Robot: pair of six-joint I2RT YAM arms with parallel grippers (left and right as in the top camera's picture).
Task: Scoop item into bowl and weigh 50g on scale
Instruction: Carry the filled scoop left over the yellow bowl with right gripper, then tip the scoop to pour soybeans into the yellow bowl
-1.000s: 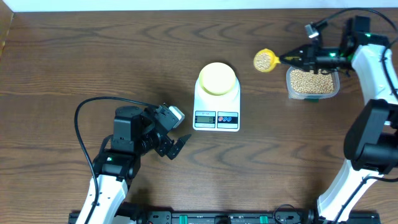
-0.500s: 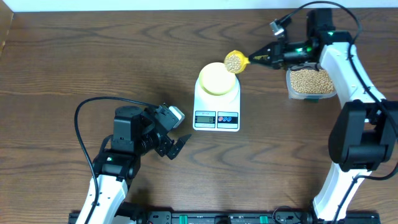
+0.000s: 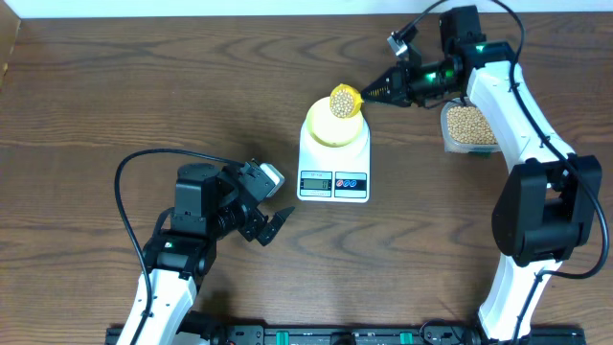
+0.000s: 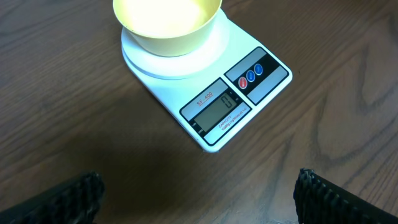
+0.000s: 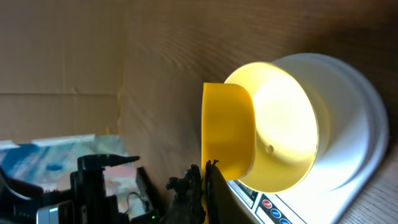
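We log pale yellow-green bowl (image 3: 329, 127) upright on white scale (image 3: 333, 179), display reading zero. Tan beans (image 3: 343, 100) heaped in yellow scoop (image 3: 356, 94) over bowl's far-right rim.

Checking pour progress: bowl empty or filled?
Empty: bowl interior looks bare in the left wrist view; beans sit in the scoop above it.

Overhead looks straight down on the whole table (image 3: 144, 86), far out. Left wrist — low, close, angled down at scale (image 4: 214, 93) and bowl (image 4: 166, 25). Right wrist — tight, rolled sideways behind the yellow scoop (image 5: 227, 130); same bowl and scale in all three.
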